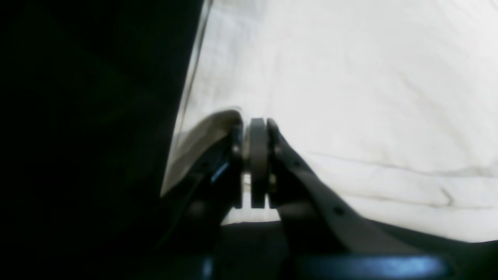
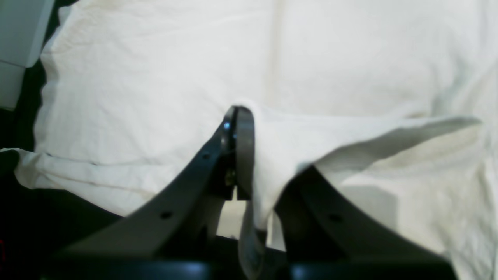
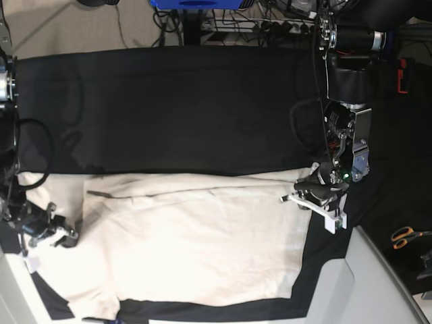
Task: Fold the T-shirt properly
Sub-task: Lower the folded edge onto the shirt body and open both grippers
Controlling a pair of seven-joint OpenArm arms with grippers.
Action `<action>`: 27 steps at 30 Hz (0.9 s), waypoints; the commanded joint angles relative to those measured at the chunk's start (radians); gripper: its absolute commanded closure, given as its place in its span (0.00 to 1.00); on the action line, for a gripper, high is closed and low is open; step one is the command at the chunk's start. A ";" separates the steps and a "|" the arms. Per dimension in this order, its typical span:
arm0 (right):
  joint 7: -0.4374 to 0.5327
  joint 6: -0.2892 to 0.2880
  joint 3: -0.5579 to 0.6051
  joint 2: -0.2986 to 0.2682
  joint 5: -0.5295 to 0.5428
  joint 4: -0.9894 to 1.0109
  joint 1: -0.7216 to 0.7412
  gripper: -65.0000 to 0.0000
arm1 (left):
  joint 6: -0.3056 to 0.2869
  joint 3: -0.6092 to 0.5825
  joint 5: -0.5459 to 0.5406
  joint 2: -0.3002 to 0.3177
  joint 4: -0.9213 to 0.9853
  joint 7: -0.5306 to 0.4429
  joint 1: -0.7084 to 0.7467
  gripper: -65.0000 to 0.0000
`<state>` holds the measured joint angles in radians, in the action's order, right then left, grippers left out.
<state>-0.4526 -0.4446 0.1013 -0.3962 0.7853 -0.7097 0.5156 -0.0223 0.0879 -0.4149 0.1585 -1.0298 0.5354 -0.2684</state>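
Note:
The cream T-shirt (image 3: 189, 236) lies spread flat on the near half of the black table cover (image 3: 169, 108). At its right edge in the base view, my left gripper (image 3: 317, 192) is shut, with a lifted edge of the shirt curling over one finger. In the left wrist view the left gripper (image 1: 257, 126) has its pads pressed together, and the T-shirt (image 1: 350, 97) fills the space beyond. My right gripper (image 3: 44, 229) sits at the shirt's left end. In the right wrist view the right gripper (image 2: 253, 128) is shut on a raised fold of the T-shirt (image 2: 155, 77), which hides one finger.
Orange-handled scissors (image 3: 405, 236) lie to the right, off the cover. A pale grey surface (image 3: 378, 283) sits at the lower right corner. Cables (image 3: 223, 20) run along the far edge. A white box (image 2: 19, 39) stands at the right wrist view's top left.

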 commanded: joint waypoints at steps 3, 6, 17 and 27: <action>0.073 -0.009 0.031 -0.016 0.013 -0.003 0.039 0.98 | -0.001 0.000 -0.003 0.010 -0.017 -0.030 -0.029 1.00; 0.096 -0.009 0.067 -0.017 0.013 0.014 0.041 0.98 | -0.001 0.000 -0.003 0.010 -0.011 -0.071 -0.030 1.00; 0.147 -0.009 0.071 -0.011 0.013 0.060 0.064 0.98 | -0.001 0.000 -0.003 0.013 -0.008 -0.076 -0.047 1.00; 0.176 -0.003 0.062 -0.010 0.015 0.084 0.065 0.66 | 0.006 -0.066 -0.005 0.013 0.039 -0.130 -0.061 1.00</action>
<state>-0.3077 -0.4404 0.1715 -0.3935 0.7818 -0.6128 0.5472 -0.0189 0.0174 -0.4149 0.1612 -0.9745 0.4316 -0.2996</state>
